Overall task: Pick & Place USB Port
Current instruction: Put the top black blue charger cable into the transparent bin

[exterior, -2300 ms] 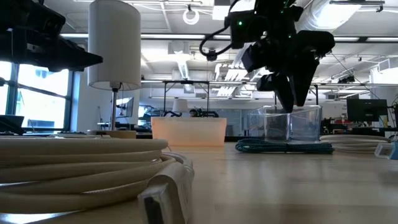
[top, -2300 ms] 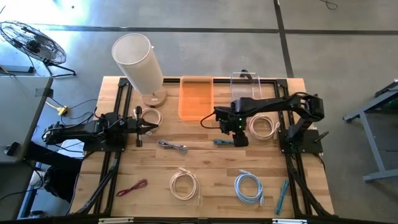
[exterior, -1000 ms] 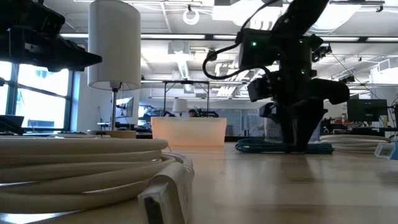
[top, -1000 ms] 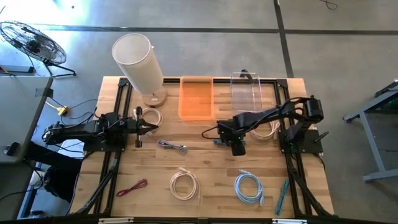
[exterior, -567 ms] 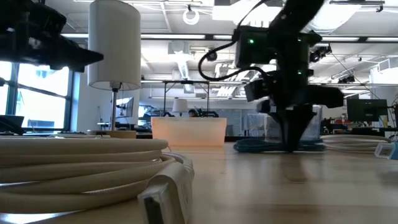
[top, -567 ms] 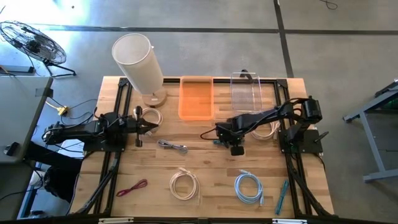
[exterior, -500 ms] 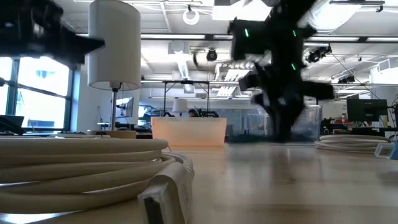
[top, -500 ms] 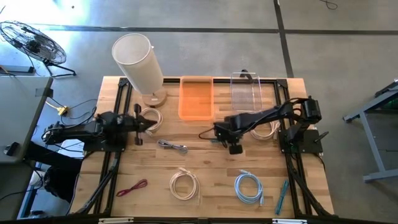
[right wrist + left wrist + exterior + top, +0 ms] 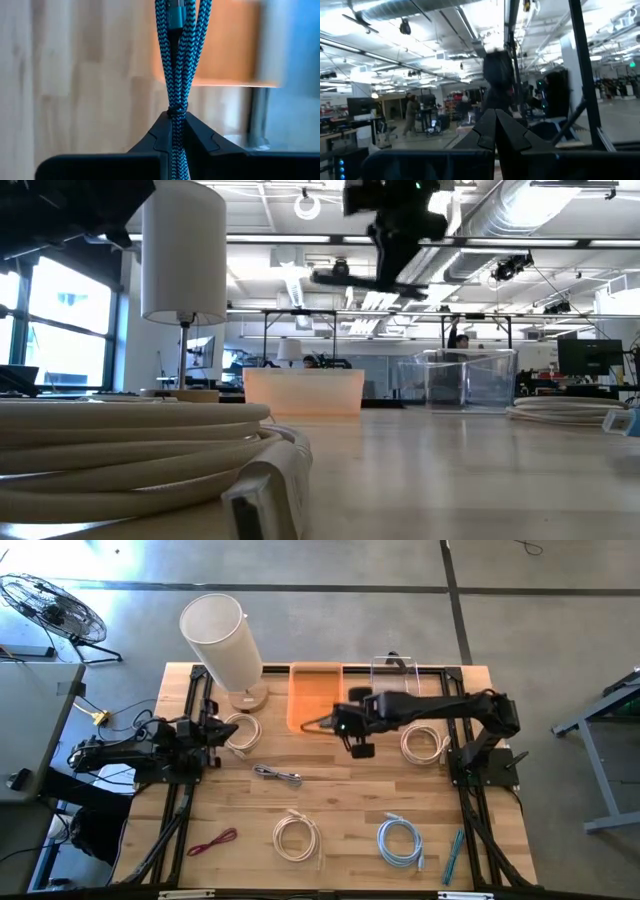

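Right wrist view: the right pincer point(image 9: 172, 131) is clamped on a blue braided USB cable point(image 9: 175, 55) — several strands bunched between the fingers, a metal-ended plug showing among them farther up. Beyond the cable lie pale wood and an orange edge.

High view, right arm: the right pincer point(image 9: 352, 726) is raised over the table point(image 9: 330, 810), just beside the orange bin point(image 9: 316, 697) on its right-hand side; the cable itself is hard to make out from above.

Low view: the arm hangs high in the picture, clear of the table; the orange bin point(image 9: 303, 392) and the clear bin point(image 9: 470, 380) stand side by side at the far edge.

Left arm: the left pincer point(image 9: 495, 131) is shut on nothing and parked at the table's left side, near a white cable coil point(image 9: 240, 731).

Step in hand: carrying the cable to a bin, as I judge it — which bin is meant the task line does not say, though the orange one is closest.

Doing it well: keep the grip firm and the height up until the whole bundle is over the bin's open middle, not its wall; the loose strands stick out to both sides of the fingers and could snag the rim or drape over it.

Release: lower until the strands settle inside, then open; dropping from high up risks the springy cable flicking back out.

Farther off: a white lamp point(image 9: 222, 638) stands at the table's back left, and other coiled cables lie along the near edge, well apart from the carry path.
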